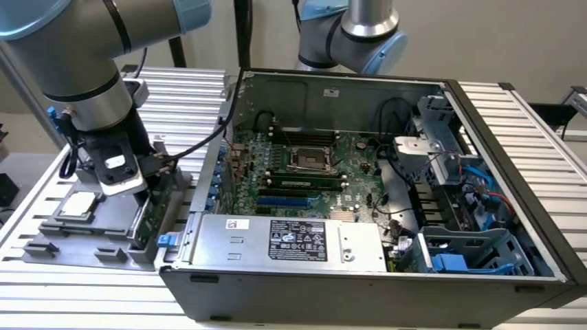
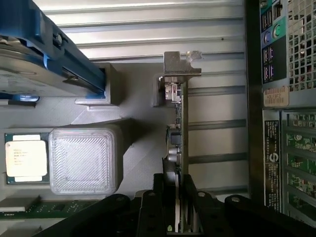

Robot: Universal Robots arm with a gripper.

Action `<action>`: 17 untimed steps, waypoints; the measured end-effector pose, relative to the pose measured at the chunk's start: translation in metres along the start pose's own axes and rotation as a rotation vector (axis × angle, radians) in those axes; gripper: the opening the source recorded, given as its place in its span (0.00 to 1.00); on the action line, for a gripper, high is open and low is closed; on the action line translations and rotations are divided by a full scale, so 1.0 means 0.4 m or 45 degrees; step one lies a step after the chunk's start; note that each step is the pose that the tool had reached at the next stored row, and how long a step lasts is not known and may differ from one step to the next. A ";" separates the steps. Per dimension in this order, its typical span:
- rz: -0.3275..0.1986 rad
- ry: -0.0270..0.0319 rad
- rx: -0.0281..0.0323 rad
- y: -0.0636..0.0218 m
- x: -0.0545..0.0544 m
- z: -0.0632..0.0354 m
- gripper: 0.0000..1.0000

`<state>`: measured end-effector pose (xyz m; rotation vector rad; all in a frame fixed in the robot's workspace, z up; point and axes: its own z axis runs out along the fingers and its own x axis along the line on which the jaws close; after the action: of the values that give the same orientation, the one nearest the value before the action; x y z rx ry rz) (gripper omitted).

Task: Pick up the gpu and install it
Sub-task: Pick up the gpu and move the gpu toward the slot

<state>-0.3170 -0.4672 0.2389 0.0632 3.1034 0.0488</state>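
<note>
In the exterior view the claw (image 1: 136,196) hangs over the gray tray (image 1: 55,244), at nine o'clock from the computer (image 1: 367,292). In the wrist view its fingers (image 2: 159,202) squeeze the card (image 2: 177,133), which stands on edge in the tray. A crooked pull could jam or bend it

The gpu (image 2: 180,143) shows a green circuit-board edge and a bright bare-metal end bracket (image 2: 180,64) with a slight gloss. The gripper (image 2: 177,180) is matt black. The parts tray (image 2: 84,160) beside the computer case (image 1: 367,285) is grey plastic, finely ridged in printed layers. The CPU chip (image 2: 25,158) has a smooth satin metal lid. The hard drive (image 2: 19,74) is dull silver metal with glossy blue plastic rails (image 2: 64,44). The table (image 2: 148,24) is ribbed aluminium. The case is matt dark grey, and its power supply (image 1: 238,237) is bare sheet metal with a paper label (image 1: 298,240).
</note>
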 end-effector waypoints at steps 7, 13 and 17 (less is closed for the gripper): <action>-0.017 0.0006 -0.0005 0.000 0.000 0.000 0.27; -0.054 0.0018 -0.0010 0.000 0.000 0.000 0.27; -0.054 0.0015 -0.0013 0.000 0.000 -0.003 0.27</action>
<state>-0.3170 -0.4672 0.2399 -0.0030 3.1045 0.0492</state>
